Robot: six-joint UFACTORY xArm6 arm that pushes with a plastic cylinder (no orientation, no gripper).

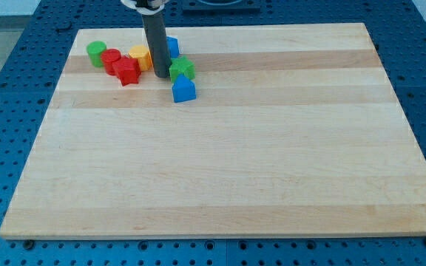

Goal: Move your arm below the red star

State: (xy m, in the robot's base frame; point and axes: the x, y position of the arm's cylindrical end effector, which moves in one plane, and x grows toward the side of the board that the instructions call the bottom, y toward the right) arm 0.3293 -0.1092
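The red star (127, 71) lies on the wooden board (228, 148) near the view's top left. My dark rod comes down from the top, and my tip (160, 75) rests on the board just right of the red star, about level with it. A red round block (111, 58) touches the star on its upper left. A yellow block (140, 56) sits just above the star, partly hidden by the rod. A green star-like block (182, 69) is right of my tip.
A green cylinder (95, 52) stands at the left end of the cluster. A blue block (172, 46) peeks out behind the rod. Another blue block (184, 89) lies below the green star-like block. A blue pegboard (6, 118) surrounds the board.
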